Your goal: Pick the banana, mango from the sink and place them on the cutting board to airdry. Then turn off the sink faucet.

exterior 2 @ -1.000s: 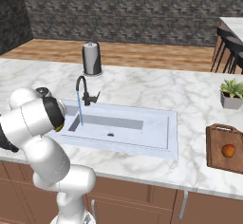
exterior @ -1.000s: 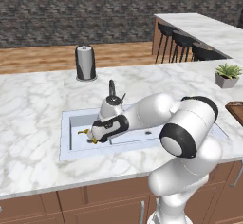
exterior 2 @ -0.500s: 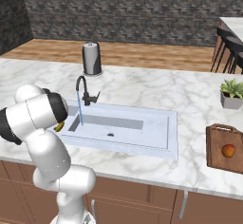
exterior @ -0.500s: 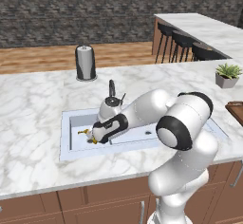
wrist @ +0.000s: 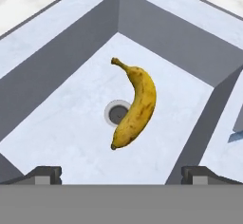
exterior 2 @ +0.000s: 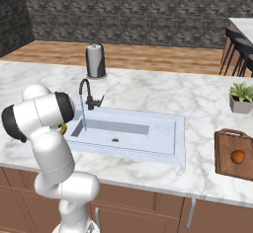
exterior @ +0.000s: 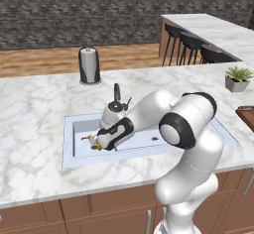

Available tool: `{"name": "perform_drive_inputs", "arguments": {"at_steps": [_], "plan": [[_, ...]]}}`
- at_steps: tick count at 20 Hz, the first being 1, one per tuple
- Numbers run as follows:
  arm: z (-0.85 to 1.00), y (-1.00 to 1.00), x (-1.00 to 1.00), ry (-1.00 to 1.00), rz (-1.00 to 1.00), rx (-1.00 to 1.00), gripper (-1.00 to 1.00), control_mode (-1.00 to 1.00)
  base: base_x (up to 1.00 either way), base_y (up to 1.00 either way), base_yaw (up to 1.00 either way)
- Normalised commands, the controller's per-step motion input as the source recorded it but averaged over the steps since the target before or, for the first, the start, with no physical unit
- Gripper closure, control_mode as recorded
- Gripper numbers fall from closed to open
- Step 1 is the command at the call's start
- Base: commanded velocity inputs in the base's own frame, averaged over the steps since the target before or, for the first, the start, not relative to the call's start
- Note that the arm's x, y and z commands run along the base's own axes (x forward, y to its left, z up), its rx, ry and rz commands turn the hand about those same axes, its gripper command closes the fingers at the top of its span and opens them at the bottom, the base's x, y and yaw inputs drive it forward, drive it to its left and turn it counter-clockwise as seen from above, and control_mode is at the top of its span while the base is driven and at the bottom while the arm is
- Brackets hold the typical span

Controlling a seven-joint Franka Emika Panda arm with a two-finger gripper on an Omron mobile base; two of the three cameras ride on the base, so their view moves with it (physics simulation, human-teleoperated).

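Note:
The banana (wrist: 135,107), yellow with brown flecks, lies on the floor of the sink's (wrist: 57,61) smaller basin, partly over the round drain (wrist: 114,113). My gripper (wrist: 121,174) hangs open well above it, a fingertip (wrist: 45,174) on each side and nothing between them. In the left base view the hand (exterior: 110,135) reaches down over the sink (exterior: 69,158), and the banana's tip (exterior: 87,138) pokes out beside it. The mango (exterior 2: 237,156) rests on the cutting board (exterior 2: 232,139) at the right. The sink faucet (exterior 2: 86,96) runs a thin blue stream (exterior 2: 83,116).
A dark paper-towel holder (exterior: 89,65) stands behind the sink. A grey potted plant (exterior 2: 242,97) sits behind the cutting board. Bar stools (exterior: 191,37) line the far counter. The larger basin (exterior 2: 118,131) lies between the faucet and the board.
The arm's elbow has swung slightly to the left. The hand stays over the small basin, well above the banana.

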Motion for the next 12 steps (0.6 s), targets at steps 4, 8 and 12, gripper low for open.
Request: {"name": "perform_drive_inputs", "arguments": {"at_steps": [4,8,12], "plan": [[-0.09,0.12,0.17,0.0,-0.02,0.0,-1.0,-1.0,0.0,0.0,0.0],[-0.11,0.19,0.14,0.0,-0.02,-0.01,-1.0,-1.0,0.0,0.0,0.0],[-0.12,0.14,0.11,0.0,-0.03,-0.01,-1.0,-1.0,0.0,0.0,0.0]]}}
